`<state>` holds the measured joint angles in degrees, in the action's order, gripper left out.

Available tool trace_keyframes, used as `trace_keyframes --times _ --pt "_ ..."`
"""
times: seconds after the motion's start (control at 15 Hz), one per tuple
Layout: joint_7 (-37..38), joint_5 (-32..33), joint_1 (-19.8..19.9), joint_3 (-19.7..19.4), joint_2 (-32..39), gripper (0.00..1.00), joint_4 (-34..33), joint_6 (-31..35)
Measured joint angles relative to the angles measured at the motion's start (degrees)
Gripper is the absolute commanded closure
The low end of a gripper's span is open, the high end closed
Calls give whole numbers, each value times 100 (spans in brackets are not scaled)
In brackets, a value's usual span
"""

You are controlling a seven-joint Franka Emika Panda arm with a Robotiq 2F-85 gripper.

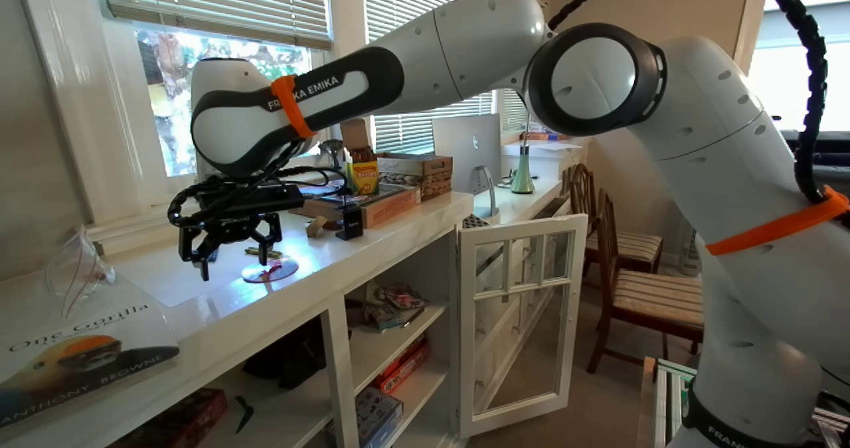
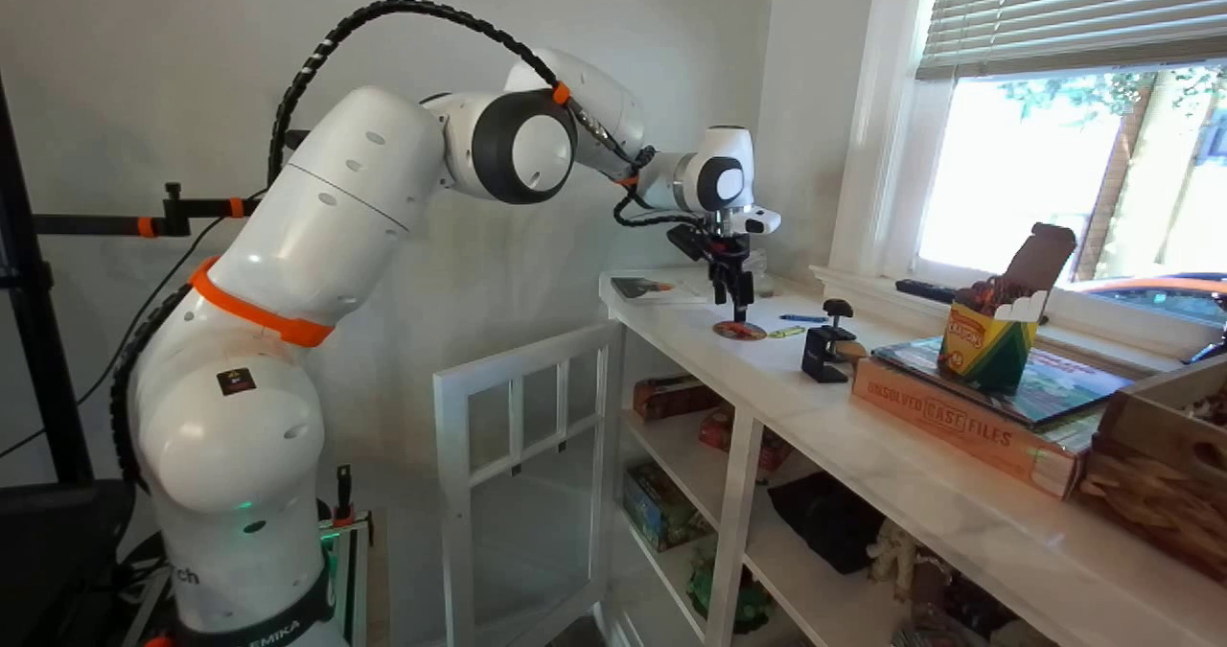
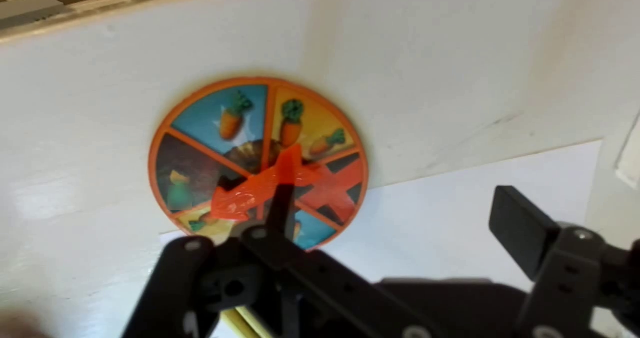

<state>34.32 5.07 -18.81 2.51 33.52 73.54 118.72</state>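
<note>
daylight comes through the window (image 2: 1026,158) beside a long white countertop (image 3: 450,67), and below it a glazed cabinet door (image 1: 521,325) stands open. my gripper (image 3: 402,208) points down with its fingers spread wide, nothing between them. one fingertip hangs over the round, carrot-printed spinner disc (image 3: 250,150); whether i touch it, i cannot tell. it lies flat near the counter's front edge, overlapping a white sheet of paper (image 3: 465,203), its red arrow (image 3: 250,193) across the middle. close by on the window side lie a yellow stick (image 2: 787,332) and a blue stick (image 2: 803,318). farther along i see a black clamp (image 2: 824,352), then a crayon box (image 2: 973,345) on stacked flat boxes (image 2: 959,427).
</note>
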Motion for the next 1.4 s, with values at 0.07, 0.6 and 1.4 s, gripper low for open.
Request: trace_keyframes --times 0.07,0.6,1.4 --pt "0 0 0 2 0 0 1 1" --pt "-53 0 0 25 3 0 20 94" --pt "-207 0 -1 67 9 0 74 115"
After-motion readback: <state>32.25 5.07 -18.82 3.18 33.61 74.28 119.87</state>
